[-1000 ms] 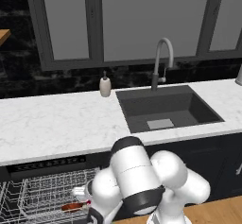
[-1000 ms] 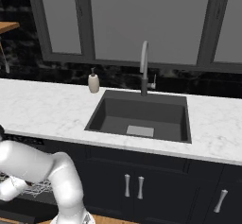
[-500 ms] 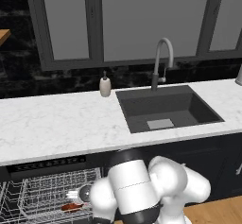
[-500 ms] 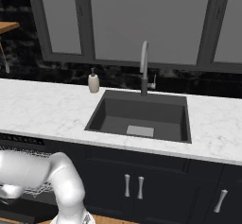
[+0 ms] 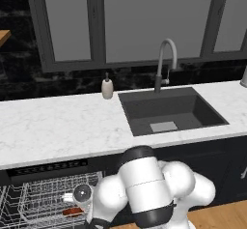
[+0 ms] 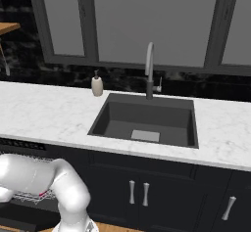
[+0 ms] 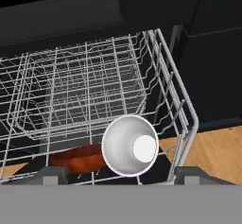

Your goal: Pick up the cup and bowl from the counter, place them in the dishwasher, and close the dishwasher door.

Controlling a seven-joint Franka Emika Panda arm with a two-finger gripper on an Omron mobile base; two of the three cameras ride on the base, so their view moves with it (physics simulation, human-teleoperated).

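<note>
In the hand view I look down into the cup (image 7: 130, 145); its white inside and rim face the camera. It stands in the near right part of the white wire rack (image 7: 85, 90) of the open dishwasher (image 5: 48, 167). My gripper (image 7: 121, 173) is open, its fingertips (image 7: 54, 175) wide apart on either side of the cup and clear of it. The reddish-brown bowl (image 7: 75, 159) lies in the rack just left of the cup, partly behind it. It also shows as a red patch in the rack (image 5: 72, 211). The dishwasher door is folded down beneath the rack.
The white marble counter (image 5: 58, 126) runs above the dishwasher, with a dark sink (image 5: 169, 112), a faucet (image 5: 164, 64) and a beige soap dispenser (image 5: 107, 88). Dark cabinet doors (image 6: 147, 192) stand right of the rack. Wooden floor (image 7: 212, 157) shows beyond the rack's right edge.
The gripper has opened and let go of the cup, which now stands in the rack. The arm has sunk lower over the rack.
</note>
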